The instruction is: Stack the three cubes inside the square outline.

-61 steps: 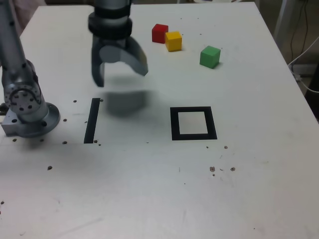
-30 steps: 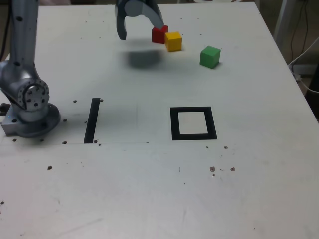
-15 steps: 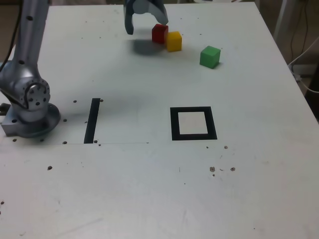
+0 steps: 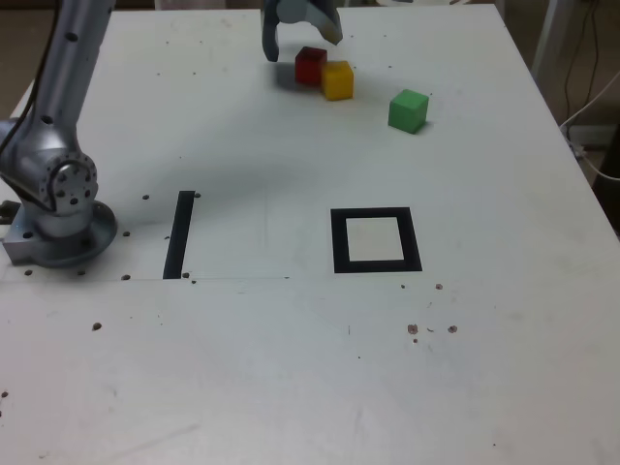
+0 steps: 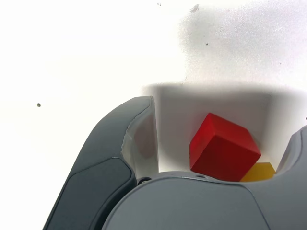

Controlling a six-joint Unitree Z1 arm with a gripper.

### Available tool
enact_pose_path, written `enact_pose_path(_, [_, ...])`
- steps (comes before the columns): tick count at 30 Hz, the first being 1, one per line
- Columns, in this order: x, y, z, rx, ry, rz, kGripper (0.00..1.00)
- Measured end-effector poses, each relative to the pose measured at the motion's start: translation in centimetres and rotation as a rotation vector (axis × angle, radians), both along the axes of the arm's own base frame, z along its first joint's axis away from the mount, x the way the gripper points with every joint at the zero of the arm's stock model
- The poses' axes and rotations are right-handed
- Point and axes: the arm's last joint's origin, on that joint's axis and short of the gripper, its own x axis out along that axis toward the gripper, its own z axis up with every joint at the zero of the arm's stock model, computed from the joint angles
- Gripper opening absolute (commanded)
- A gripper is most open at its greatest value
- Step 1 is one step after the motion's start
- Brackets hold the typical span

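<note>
Exterior view, gripper (image 4: 301,41): top centre of frame, jaws spread, holding nothing, poised over the red cube (image 4: 310,65).
Exterior view, cubes: red touches yellow cube (image 4: 337,79); green cube (image 4: 408,109) apart, toward the exterior view's right.
Exterior view, square outline (image 4: 376,240): centre frame, vacant.
Wrist view, red cube (image 5: 223,146): between the fingers, yellow cube (image 5: 261,171) behind it.
Handling note: likely best to centre on red alone, avoiding yellow, before closing.
</note>
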Motion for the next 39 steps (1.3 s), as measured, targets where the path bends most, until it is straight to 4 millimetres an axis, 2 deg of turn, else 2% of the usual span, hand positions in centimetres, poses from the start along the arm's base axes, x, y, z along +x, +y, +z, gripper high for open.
enact_pose_path(8, [0.9,0.9,-1.5,-0.031,0.022,-0.011,0.9])
enact_pose_path(13, [1.3,0.8,-1.5,-0.038,0.031,-0.021,0.83])
enact_pose_path(20, [2.6,-0.5,-1.7,-0.038,0.045,-0.055,0.58])
enact_pose_path(24, [2.8,-0.9,-1.9,-0.037,0.058,-0.054,0.41])
enact_pose_path(27, [2.9,-1.2,-2.1,-0.036,0.072,-0.055,0.33])
enact_pose_path(31, [2.9,-1.5,-2.1,-0.035,0.076,-0.059,0.29])
enact_pose_path(39, [2.8,-1.7,-1.7,-0.03,0.071,-0.053,0.28])
